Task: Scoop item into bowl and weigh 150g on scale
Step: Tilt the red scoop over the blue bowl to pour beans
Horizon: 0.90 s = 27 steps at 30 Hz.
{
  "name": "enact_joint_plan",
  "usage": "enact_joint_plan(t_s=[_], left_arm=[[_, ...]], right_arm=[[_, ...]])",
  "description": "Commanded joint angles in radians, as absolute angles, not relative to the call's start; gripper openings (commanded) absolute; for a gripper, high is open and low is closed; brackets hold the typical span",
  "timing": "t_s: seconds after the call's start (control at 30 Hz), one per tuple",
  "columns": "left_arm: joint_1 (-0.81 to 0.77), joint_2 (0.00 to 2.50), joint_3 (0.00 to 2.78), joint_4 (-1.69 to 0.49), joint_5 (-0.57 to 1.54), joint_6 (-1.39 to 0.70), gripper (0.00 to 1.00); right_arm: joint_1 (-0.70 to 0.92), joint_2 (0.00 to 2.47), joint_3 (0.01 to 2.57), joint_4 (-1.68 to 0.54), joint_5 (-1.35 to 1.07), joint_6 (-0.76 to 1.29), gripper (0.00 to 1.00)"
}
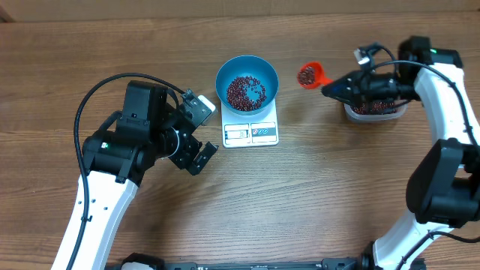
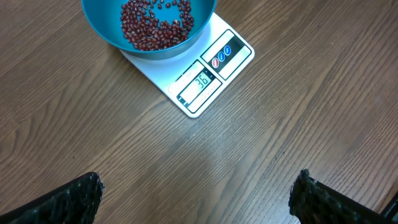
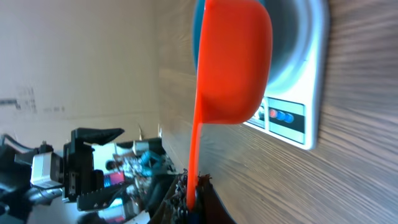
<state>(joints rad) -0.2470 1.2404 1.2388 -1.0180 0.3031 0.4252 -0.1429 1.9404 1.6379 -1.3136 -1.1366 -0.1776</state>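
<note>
Beans (image 1: 246,91): a loose layer lay in the bottom of the bowl, upper centre of the overhead frame; more sat in the scoop and in the tub.
Bowl (image 1: 222,78): blue, stood on the far half of the scale.
Scale (image 1: 251,133): white, centre of the frame; its display and buttons showed at the near edge, digits lit.
Scoop (image 1: 309,74): red, upper right of the bowl and apart from it, loaded with beans.
Tub (image 1: 375,112): clear, far right of the frame, partly hidden under the right arm.
Right gripper (image 1: 330,88): fingers clamped together on the scoop's handle.
Left gripper (image 2: 199,202): fingers spread wide, holding nothing, over bare table (image 1: 337,187) lower left of the scale.
</note>
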Motion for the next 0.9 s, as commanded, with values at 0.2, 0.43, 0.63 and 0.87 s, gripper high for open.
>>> enact_joint_plan(t_s=[0.2,0.43,0.63,0.87], left_arm=[[-0.242,1.243,1.265,-1.017,0.303,0.426,1.00],[-0.242,1.243,1.265,-1.017,0.303,0.426,1.00],[-0.242,1.243,1.265,-1.017,0.303,0.426,1.00],[-0.242,1.243,1.265,-1.017,0.303,0.426,1.00]], right_arm=[[0.015,1.936,1.687,-1.174,-1.092,-0.101,0.04],[0.132,1.936,1.687,-1.055,-0.848,-0.102,0.04],[0.202,1.936,1.687,-0.978,-0.683,-0.125,0.04],[0.268,1.936,1.687,-0.924,-0.553,-0.166,0.04]])
